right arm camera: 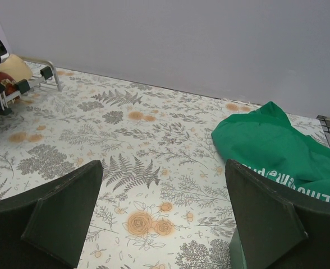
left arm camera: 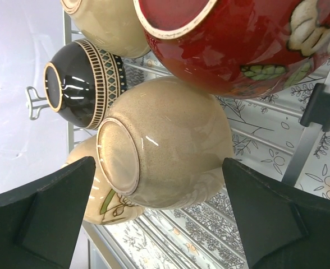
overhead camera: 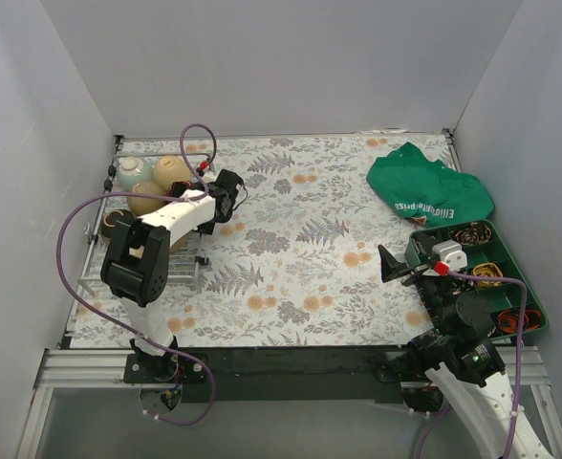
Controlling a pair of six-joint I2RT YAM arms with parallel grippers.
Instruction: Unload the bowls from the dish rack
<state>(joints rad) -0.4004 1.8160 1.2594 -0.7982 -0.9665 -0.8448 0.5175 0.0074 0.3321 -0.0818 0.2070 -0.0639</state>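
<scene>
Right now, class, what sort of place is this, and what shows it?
Probably a robot test cell, not a kitchen: bare white walls box the workspace in, a floral cloth covers it, and an aluminium frame edges it, with a dish rack in the corner.

We find the bowls (overhead camera: 171,170) in the dish rack (overhead camera: 190,258) at the table's (overhead camera: 300,249) far left. At the right, a cloth (overhead camera: 429,186) lies behind a tray (overhead camera: 525,277).
</scene>
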